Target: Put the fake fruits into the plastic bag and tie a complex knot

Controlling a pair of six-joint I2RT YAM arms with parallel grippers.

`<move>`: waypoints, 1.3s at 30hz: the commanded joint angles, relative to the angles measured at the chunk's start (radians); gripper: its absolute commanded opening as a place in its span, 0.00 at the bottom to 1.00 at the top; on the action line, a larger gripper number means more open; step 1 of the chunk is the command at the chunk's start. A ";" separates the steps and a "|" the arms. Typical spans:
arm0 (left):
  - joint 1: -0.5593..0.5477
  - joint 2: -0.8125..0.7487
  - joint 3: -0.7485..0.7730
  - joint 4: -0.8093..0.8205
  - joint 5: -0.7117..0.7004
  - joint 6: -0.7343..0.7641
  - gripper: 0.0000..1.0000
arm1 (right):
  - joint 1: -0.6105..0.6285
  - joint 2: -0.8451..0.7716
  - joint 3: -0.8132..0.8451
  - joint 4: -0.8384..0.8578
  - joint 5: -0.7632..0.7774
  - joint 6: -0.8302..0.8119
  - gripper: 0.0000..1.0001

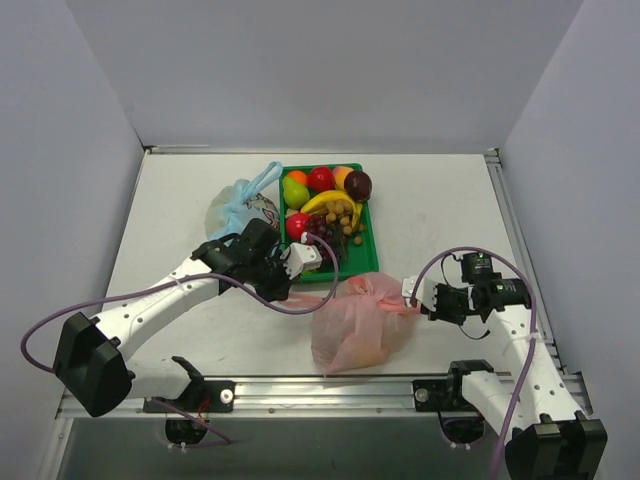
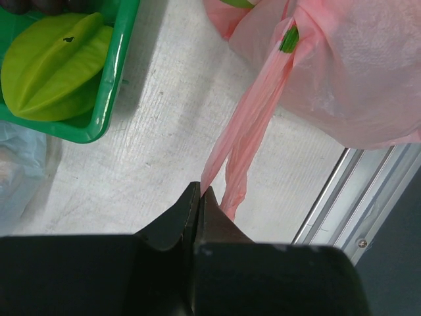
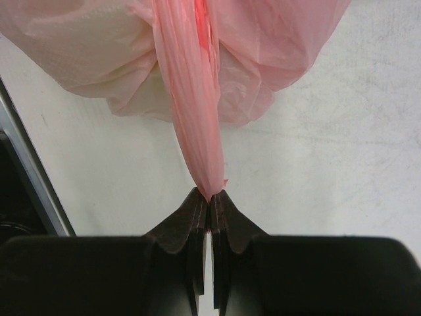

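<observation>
Clerk: Item one, pink bag [image 1: 355, 325]. Where is it entered?

Checker: It is entered as lying on the table [image 1: 180, 220], right of centre. It is placed just beyond the metal rail [image 1: 330, 392] at the near edge and just near of the green tray [image 1: 368, 255]. Its top is gathered into a bunch. Something yellowish is seen through the plastic on the near side, but which fruit it is cannot be told.

Clerk: Item two, left gripper [image 2: 199, 192]?

Checker: It is recorded as closed, with the jaws pressed together on the left handle [image 2: 253, 118]. That handle is drawn out from the bag's top toward the left as a thin, twisted strip. A second strand is seen hanging just beside the fingertips.

Clerk: Item three, right gripper [image 3: 209, 196]?

Checker: It is likewise closed. The right handle [image 3: 194, 112] is pinched at its very tip and pulled out to the right of the bag.

Clerk: Item four, contents of the tray?

Checker: The following are listed:
- orange [image 1: 298, 178]
- pear [image 1: 295, 192]
- red apple [image 1: 320, 179]
- dark round fruit [image 1: 358, 185]
- banana [image 1: 330, 203]
- grapes [image 1: 335, 232]
- second red apple [image 1: 296, 224]
- yellow-green starfruit [image 2: 52, 66], noted at the tray's near corner in the left wrist view

Clerk: Anything beside it?

Checker: A blue bag [image 1: 240, 208] is logged against the tray's left side, with its handles tied.
</observation>
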 commanded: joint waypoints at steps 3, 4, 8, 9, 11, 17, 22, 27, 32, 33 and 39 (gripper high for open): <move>-0.004 -0.071 0.015 -0.198 -0.132 0.050 0.00 | -0.049 0.003 0.103 -0.138 0.197 0.070 0.00; -0.018 -0.079 0.035 -0.194 -0.097 0.044 0.00 | -0.047 0.006 0.128 -0.158 0.177 0.089 0.00; -0.059 -0.079 0.088 -0.194 0.006 -0.014 0.00 | -0.044 0.029 0.243 -0.214 0.088 0.190 0.00; -0.061 -0.076 0.095 -0.193 0.029 -0.025 0.00 | -0.041 0.032 0.267 -0.224 0.069 0.205 0.00; -0.061 -0.076 0.121 -0.190 0.070 -0.033 0.00 | -0.036 0.031 0.321 -0.245 0.026 0.247 0.00; -0.063 -0.090 0.198 -0.096 0.171 -0.087 0.00 | -0.027 0.048 0.433 -0.262 -0.023 0.357 0.00; -0.090 -0.015 0.376 -0.032 0.305 -0.200 0.00 | -0.055 0.026 0.568 -0.253 -0.092 0.443 0.00; -0.139 0.111 0.567 0.049 0.364 -0.303 0.00 | -0.104 0.034 0.726 -0.155 -0.034 0.589 0.00; -0.153 0.252 0.681 0.221 0.255 -0.369 0.00 | -0.157 0.113 0.732 -0.009 0.090 0.623 0.00; -0.153 0.271 0.684 0.309 0.235 -0.363 0.00 | -0.174 0.136 0.740 0.041 0.106 0.629 0.00; -0.155 0.502 0.794 0.609 0.069 -0.378 0.00 | -0.265 0.370 0.835 0.207 0.120 0.699 0.00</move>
